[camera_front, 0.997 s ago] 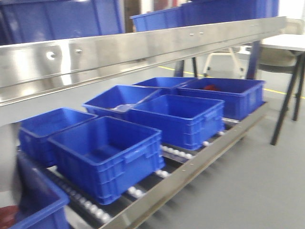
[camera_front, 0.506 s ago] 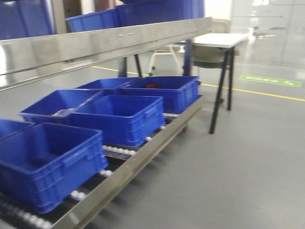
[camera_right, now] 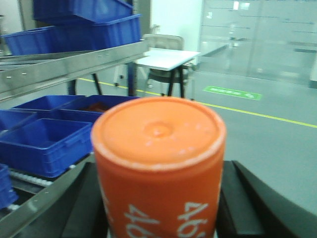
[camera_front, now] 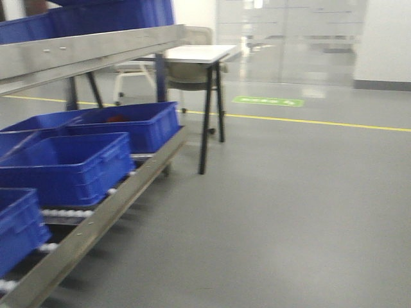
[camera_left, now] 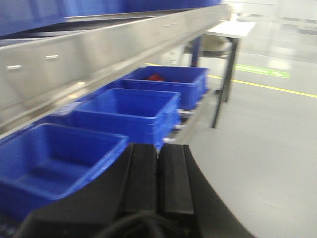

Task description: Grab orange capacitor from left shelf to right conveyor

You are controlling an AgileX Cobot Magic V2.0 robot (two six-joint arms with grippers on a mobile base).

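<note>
The orange capacitor [camera_right: 158, 168], with white digits on its side and a flat top, fills the right wrist view, and my right gripper [camera_right: 161, 210] is shut on it with a black finger on each side. My left gripper [camera_left: 158, 153] is shut, its two black pads pressed together with nothing between them, hanging beside the left shelf [camera_left: 99, 54]. This steel rack [camera_front: 90, 48] holds blue bins [camera_front: 70, 163] on its lower roller level at the left of the front view. The right conveyor is out of view.
A white-topped table [camera_front: 196, 52] with dark legs stands past the shelf's end, a chair [camera_front: 186, 72] behind it. Grey floor [camera_front: 289, 212] stretches to the right, crossed by a yellow line [camera_front: 308, 120] with a green marking [camera_front: 268, 101]. Glass panels [camera_front: 289, 38] line the back.
The front view has swung to the right. The shelf and its blue bins have slid to the left edge, and the table has moved toward the middle, and much more floor has come into view.
</note>
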